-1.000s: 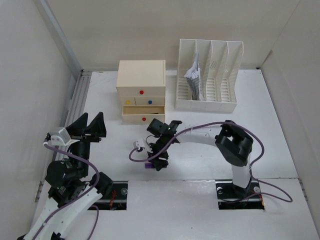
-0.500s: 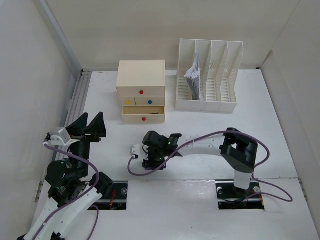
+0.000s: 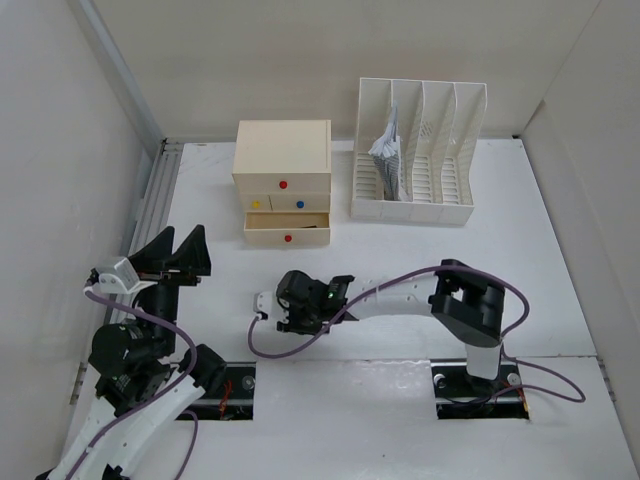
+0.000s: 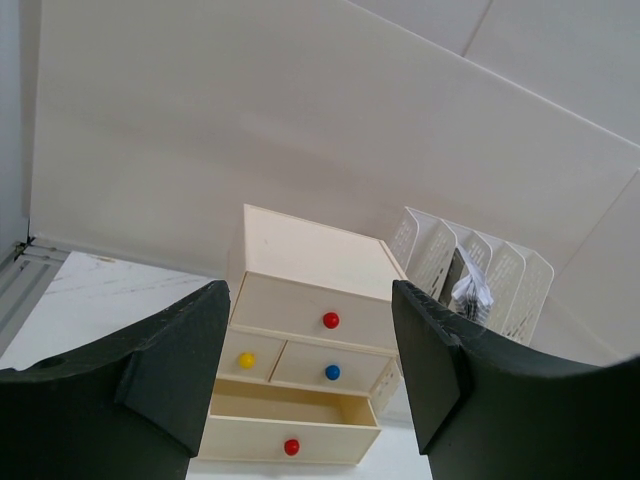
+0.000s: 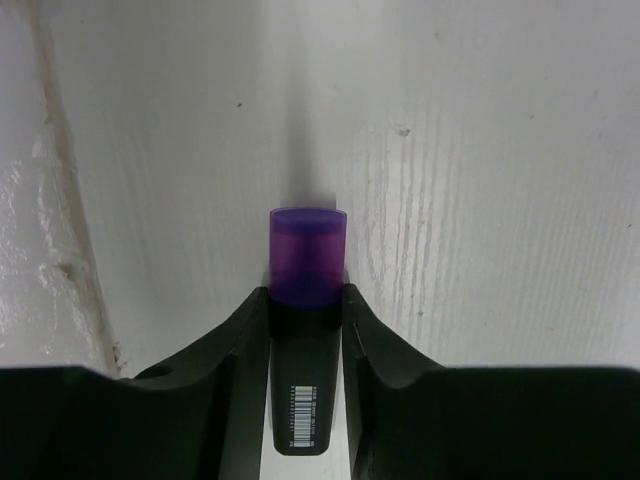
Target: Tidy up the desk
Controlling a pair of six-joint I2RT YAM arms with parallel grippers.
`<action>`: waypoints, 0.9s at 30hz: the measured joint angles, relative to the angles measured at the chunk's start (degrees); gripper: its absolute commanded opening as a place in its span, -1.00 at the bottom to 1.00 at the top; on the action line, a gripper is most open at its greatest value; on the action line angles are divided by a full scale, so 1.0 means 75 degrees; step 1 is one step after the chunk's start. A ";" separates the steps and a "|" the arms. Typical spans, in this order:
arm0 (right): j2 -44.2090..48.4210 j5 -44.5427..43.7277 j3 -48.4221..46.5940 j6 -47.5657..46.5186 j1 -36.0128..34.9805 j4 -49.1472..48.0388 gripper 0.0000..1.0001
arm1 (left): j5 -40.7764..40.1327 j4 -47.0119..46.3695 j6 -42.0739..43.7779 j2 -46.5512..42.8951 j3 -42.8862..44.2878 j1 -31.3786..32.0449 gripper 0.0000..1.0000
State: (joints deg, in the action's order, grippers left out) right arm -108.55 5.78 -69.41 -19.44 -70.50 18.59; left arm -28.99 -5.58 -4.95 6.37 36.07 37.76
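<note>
The white worktop (image 3: 560, 260) lies flat between pale walls (image 3: 60, 130). Near its front edge, left of centre, is a black marker (image 5: 307, 265). Its long axis runs along the fingers and its purple cap points away from the wrist. The right hand (image 5: 305, 296) is clamped on its barrel, low over the surface. The left hand (image 4: 310, 300) is spread wide, holding nothing, and faces the drawer box (image 3: 283, 180), whose bottom drawer is open, beside the file rack (image 3: 420, 150).

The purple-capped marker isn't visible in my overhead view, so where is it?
In the right wrist view, the purple-capped marker is clamped in the right gripper, cap forward, over the desk toward its front edge.
</note>
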 measured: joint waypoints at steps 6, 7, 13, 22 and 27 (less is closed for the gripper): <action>-0.0189 -0.0303 -0.0289 -0.0044 0.0000 0.0006 -0.95 | 0.0000 -0.0003 0.0000 -0.0073 0.0000 0.0000 0.26; -0.0221 -0.0428 -0.0356 -0.0105 -0.0006 0.0029 -0.95 | 0.0000 0.0000 0.0000 -0.0073 0.0000 0.0000 0.26; -0.0251 -0.1139 -0.1017 -0.0796 0.0251 0.0300 -0.95 | 0.0000 0.0000 0.0000 -0.0073 0.0000 0.0000 0.26; -0.0262 -0.1492 -0.3127 -0.2396 0.1676 0.0216 -0.95 | 0.0000 0.0000 0.0000 -0.0073 0.0000 0.0000 0.26; -0.0624 -0.1390 -0.3756 -0.3010 0.1941 0.0070 -0.95 | 0.0000 0.0000 0.0000 -0.0073 0.0000 0.0000 0.26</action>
State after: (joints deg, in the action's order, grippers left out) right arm -113.23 -4.64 -97.58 -42.02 -55.94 19.11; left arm -28.99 -5.58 -4.95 5.82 36.07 37.76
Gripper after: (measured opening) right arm 0.365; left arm 0.629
